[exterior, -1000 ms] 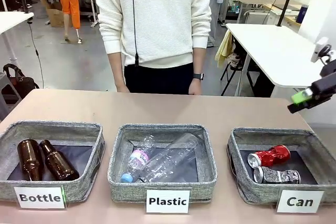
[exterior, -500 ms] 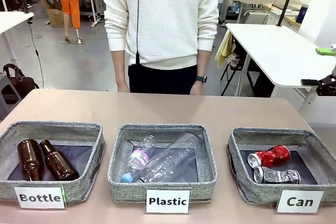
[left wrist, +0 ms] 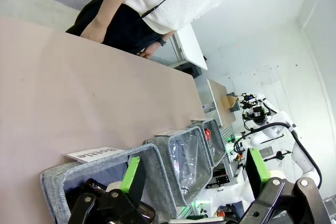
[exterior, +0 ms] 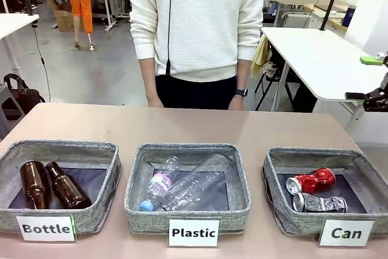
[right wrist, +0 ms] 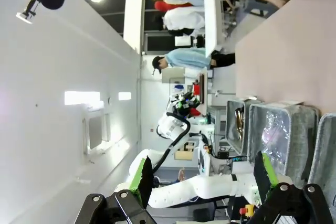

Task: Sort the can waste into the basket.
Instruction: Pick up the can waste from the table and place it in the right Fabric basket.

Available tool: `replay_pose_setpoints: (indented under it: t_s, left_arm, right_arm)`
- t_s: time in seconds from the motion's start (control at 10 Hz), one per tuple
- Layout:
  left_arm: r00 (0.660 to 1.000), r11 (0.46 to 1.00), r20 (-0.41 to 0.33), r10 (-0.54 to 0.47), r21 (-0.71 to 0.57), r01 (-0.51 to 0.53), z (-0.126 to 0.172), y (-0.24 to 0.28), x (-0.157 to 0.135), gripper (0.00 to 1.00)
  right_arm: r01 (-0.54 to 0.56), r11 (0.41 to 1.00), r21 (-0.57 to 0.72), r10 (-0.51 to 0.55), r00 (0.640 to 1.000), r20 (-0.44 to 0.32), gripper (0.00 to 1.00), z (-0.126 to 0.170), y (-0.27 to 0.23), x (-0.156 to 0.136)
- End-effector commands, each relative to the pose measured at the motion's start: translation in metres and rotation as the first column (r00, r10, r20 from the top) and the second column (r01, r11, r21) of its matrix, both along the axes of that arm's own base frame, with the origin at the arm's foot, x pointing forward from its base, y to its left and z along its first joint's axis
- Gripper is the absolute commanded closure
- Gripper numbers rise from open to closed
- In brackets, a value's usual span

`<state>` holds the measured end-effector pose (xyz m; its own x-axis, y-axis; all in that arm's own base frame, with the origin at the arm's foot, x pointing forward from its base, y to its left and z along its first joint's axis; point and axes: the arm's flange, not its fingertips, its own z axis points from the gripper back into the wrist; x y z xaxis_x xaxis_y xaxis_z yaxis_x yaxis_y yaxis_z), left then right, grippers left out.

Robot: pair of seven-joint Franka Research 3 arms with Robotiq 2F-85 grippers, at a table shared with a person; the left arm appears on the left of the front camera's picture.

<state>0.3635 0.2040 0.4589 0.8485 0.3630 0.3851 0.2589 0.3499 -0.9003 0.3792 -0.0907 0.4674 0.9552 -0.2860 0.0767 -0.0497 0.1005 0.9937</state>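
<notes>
Can basket (exterior: 276, 168): front right of the table, white "Can" label on its near wall.
Cans: both already lying in that basket, red can (exterior: 311, 181) toward the back, black-and-silver can (exterior: 319, 203) just in front of it, pretty much touching.
Plastic basket (exterior: 136, 177): middle, two clear bottles (exterior: 193, 187) lying inside.
Bottle basket (exterior: 12, 156): left, two brown bottles (exterior: 51, 184) side by side.
Left claw (left wrist: 191, 177): jaws spread wide, nothing between them, hanging over the bottle basket's end of the table (wrist view is rolled sideways).
Right claw (right wrist: 205, 174): wide open too, holding nothing, off past the right end of the table.
Table (exterior: 182, 122): bare tan top behind the baskets.
Person (exterior: 197, 22): standing at the far edge, white sweater, hands down at the edge.
</notes>
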Motion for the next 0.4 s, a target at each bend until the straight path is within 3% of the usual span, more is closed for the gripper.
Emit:
replay_pose_setpoints:
  t_s: [0.0, 0.3]
  left_arm:
    - [1.0, 1.0, 0.001, 0.002, -0.02, -0.002, 0.0025, -0.0015, -0.0007, 0.0]
    - [1.0, 1.0, 0.001, 0.002, -0.02, -0.002, 0.0025, -0.0015, -0.0007, 0.0]
  right_arm:
    - [-0.009, 1.0, 0.012, 0.009, 1.0, 0.004, 0.0, 0.0019, -0.0069, 0.0003]
    - [-0.009, 1.0, 0.012, 0.009, 1.0, 0.004, 0.0, 0.0019, -0.0069, 0.0003]
